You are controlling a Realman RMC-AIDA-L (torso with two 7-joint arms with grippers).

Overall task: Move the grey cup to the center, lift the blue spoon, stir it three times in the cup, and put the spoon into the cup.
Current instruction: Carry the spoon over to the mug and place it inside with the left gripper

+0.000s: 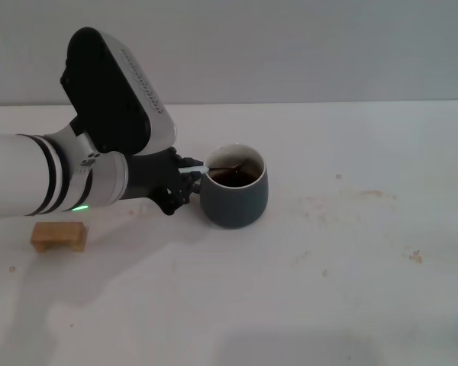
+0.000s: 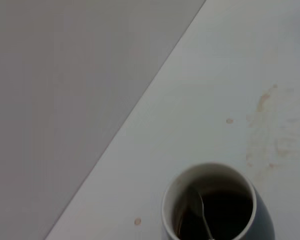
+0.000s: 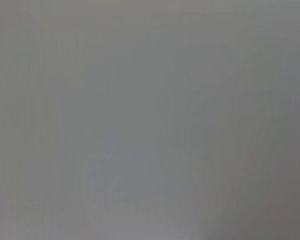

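Note:
The grey cup [image 1: 237, 204] stands upright near the middle of the white table, with dark liquid inside. The blue spoon [image 1: 226, 168] leans in it, metal bowl in the liquid and pale handle sticking out over the cup's left rim. My left gripper [image 1: 185, 181] is just left of the cup, its dark fingers closed around that handle. In the left wrist view the cup [image 2: 266, 220] is seen from above with the spoon's metal bowl and neck [image 2: 198, 206] inside. The right gripper does not show; the right wrist view is a blank grey.
A small wooden block [image 1: 59, 236] lies on the table left of the cup, under my left forearm. Brownish stains [image 1: 366, 194] mark the table [image 1: 343, 305] to the right of the cup. A grey wall rises behind the table.

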